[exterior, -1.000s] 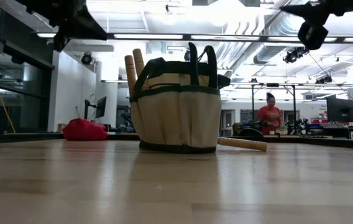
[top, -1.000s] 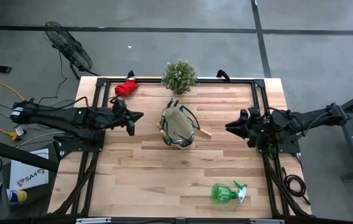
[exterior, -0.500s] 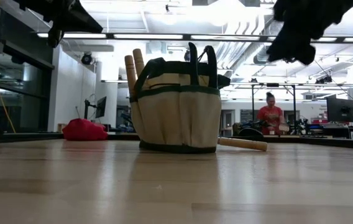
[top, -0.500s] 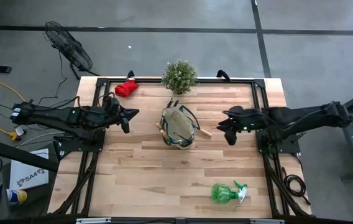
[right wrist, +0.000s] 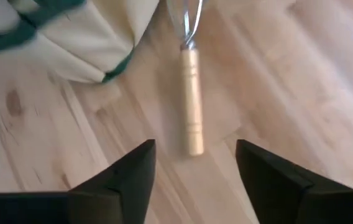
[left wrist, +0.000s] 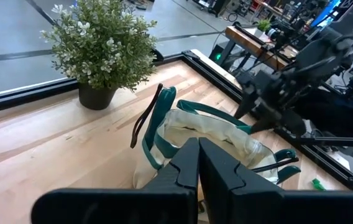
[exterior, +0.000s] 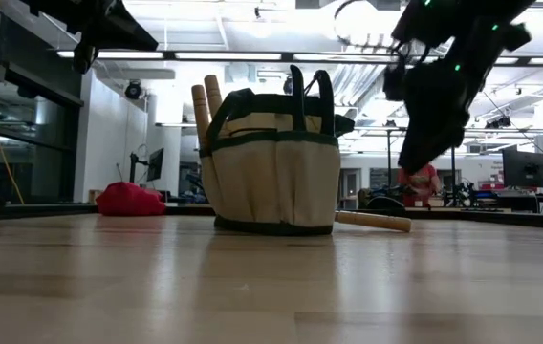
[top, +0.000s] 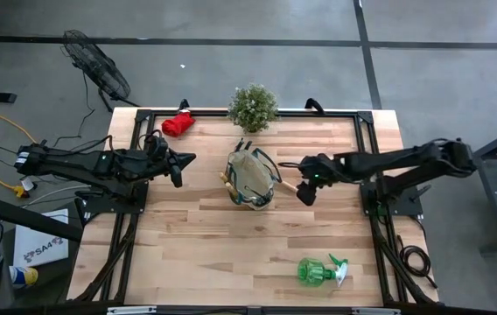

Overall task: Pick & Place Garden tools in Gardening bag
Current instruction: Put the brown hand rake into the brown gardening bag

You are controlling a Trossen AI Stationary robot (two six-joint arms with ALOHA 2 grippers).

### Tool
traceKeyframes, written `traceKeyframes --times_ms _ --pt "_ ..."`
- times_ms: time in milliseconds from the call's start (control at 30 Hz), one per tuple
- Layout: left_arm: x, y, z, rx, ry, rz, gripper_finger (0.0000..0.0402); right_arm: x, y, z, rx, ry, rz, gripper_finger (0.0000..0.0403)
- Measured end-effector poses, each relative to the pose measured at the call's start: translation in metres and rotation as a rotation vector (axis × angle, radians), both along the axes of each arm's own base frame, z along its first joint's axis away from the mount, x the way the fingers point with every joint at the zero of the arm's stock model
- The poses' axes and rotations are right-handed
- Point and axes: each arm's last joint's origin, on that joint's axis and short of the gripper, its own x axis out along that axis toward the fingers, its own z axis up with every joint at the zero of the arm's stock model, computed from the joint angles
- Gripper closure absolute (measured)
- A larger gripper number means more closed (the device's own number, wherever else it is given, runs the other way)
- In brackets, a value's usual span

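The small round tan fabric gardening bag with dark green trim and loop handles [top: 250,178] stands upright near the middle of the pale wooden counter [top: 205,245]. Two wooden handles [exterior: 206,107] stick up out of it on one side. A trowel with a light wooden handle [right wrist: 191,102] lies flat on the counter just beside the bag on the right arm's side, its metal end lying in the open beside the fabric; from table height the handle shows poking out past the bag's base [exterior: 375,221].

The right arm reaches in over that handle, and the right tool [top: 306,190] hangs above it with its two dark fingers [right wrist: 127,177] spread wide apart, the handle lying in the gap between them. It holds nothing and is clear of the wood.

The left arm waits on the other side of the bag, its left tool [top: 178,168] pointing toward it with the fingers pressed together and nothing between them.

A red glove bundle [top: 176,124] lies at the far edge of the counter, well apart from the bag. A small bushy potted plant [top: 253,107] stands at the same edge, behind the bag. A green spray bottle with a white trigger [top: 319,270] lies on its side near the front edge, toward the right arm's side.
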Motion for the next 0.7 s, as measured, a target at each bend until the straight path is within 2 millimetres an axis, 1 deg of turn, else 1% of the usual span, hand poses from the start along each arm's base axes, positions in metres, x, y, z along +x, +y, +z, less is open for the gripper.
traceKeyframes --times_ms 133,367,533,700 --pt "0.000 0.000 0.000 0.000 0.003 -0.001 0.0397 0.012 0.000 -0.018 0.054 0.042 0.023 0.0169" --pt "0.000 0.000 -0.001 0.000 0.008 -0.002 0.0397 0.026 -0.002 -0.045 0.057 0.099 -0.007 0.0171" --pt "0.000 0.000 -0.001 0.001 0.013 -0.002 0.0397 0.035 -0.003 -0.058 0.034 0.100 -0.017 0.0171" --pt "0.000 0.000 -0.001 -0.004 0.016 -0.019 0.0397 0.038 -0.003 -0.068 0.028 0.129 -0.022 0.0172"
